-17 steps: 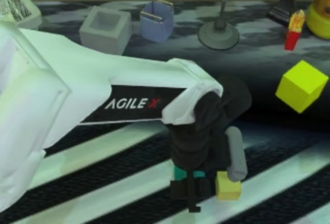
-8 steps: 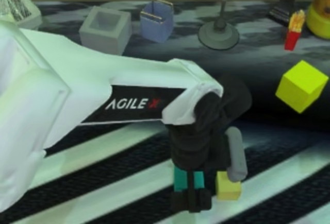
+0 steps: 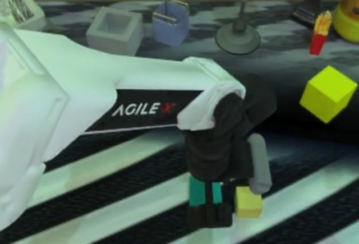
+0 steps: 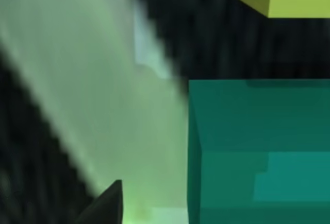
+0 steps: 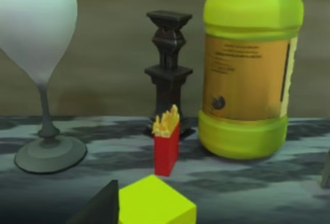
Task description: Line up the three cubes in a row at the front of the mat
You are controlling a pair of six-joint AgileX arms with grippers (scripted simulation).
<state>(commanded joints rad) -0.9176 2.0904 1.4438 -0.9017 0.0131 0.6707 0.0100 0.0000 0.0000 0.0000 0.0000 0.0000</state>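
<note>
Meanwhile, left gripper (image 3: pixel 209 213) stands spread around teal cube (image 3: pixel 197 192); grey box (image 3: pixel 114 31) sits hollow.

The table carries a dark mottled cloth (image 3: pixel 280 64), and the striped mat (image 3: pixel 112 193) lies in front of it. With the grey square box (image 3: pixel 115 30) as landmark: the blue basket (image 3: pixel 170 21) is just right of it, then the lamp-like stand (image 3: pixel 238 35), the red fries box (image 3: pixel 318 33) and the yellow bottle (image 3: pixel 348 17) further right. The large lime-yellow cube (image 3: pixel 328 93) rests on the cloth, far right and nearer the front.
</note>
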